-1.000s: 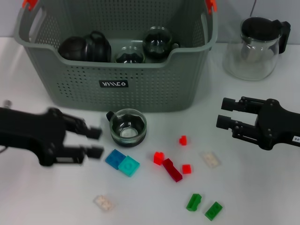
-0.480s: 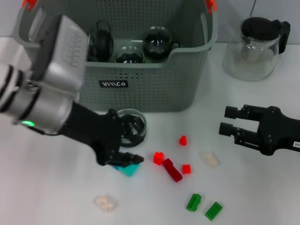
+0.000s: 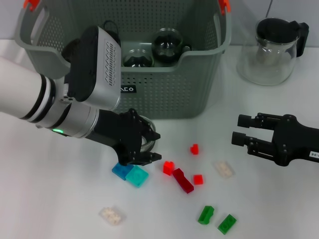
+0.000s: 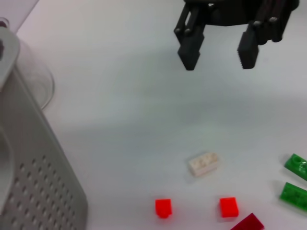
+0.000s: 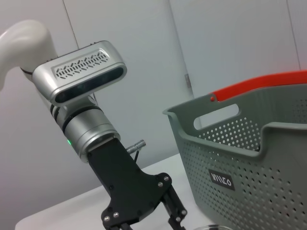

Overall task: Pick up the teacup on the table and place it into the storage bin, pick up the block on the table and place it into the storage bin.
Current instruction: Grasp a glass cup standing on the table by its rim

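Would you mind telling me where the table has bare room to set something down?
Bare table lies between the storage bin, the glass pot and the right claw, and along the near-left corner beside the clear block. It is crowded around the left claw, teacup and red blocks.

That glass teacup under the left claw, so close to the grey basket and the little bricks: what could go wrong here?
The left gripper hangs open right over the teacup, hiding most of it; a slightly off grasp might tip the glass or let it slip. The storage bin stands just behind, so a fingertip may catch its wall. The blue blocks lie beside the gripper and could get nudged. The right gripper waits apart, open.
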You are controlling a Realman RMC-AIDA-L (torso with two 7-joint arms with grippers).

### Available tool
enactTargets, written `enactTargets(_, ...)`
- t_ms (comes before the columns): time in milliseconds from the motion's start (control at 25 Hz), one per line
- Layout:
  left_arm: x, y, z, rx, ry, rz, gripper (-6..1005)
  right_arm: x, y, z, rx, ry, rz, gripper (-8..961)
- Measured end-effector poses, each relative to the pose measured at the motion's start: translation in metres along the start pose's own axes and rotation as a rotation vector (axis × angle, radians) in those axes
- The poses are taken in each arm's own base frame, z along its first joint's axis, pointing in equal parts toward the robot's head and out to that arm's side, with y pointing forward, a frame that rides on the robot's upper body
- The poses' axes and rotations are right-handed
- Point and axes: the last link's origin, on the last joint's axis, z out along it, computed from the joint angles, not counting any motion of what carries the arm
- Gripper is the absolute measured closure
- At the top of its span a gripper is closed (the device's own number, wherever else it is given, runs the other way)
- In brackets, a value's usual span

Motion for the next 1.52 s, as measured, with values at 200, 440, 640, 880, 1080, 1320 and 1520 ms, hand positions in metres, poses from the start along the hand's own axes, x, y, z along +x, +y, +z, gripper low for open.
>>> enactTargets(200,-0.004,-0.002,0.001,0.025,-0.013,-0.03,578,-0.001,0.001,0.001,-0.008,-0.003,0.002,402)
enactTargets(440,-0.015,-0.004,0.003,0.059,-0.036,-0.064,580,-0.002,0.001,0.001,-0.009,-0.007,0.002,403)
enactTargets(640,-0.027,-0.004,0.008,0.073,-0.074,-0.085,581,-0.002,0.001,0.002,-0.011,-0.009,0.001,403)
enactTargets(880,-0.034,-0.004,0.016,0.071,-0.087,-0.105,581,-0.003,0.001,0.003,-0.011,-0.011,0.001,403)
enactTargets(1080,-0.032,0.002,0.018,0.026,-0.093,-0.104,580,-0.003,0.001,0.003,-0.012,-0.012,0.007,402)
enactTargets(1320,-0.03,0.012,0.01,-0.049,-0.12,-0.135,580,-0.004,0.0,0.002,-0.011,-0.011,0.017,401)
enactTargets(1520,-0.03,0.014,0.011,-0.045,-0.125,-0.141,586,-0.005,-0.001,0.001,-0.004,-0.019,0.016,401)
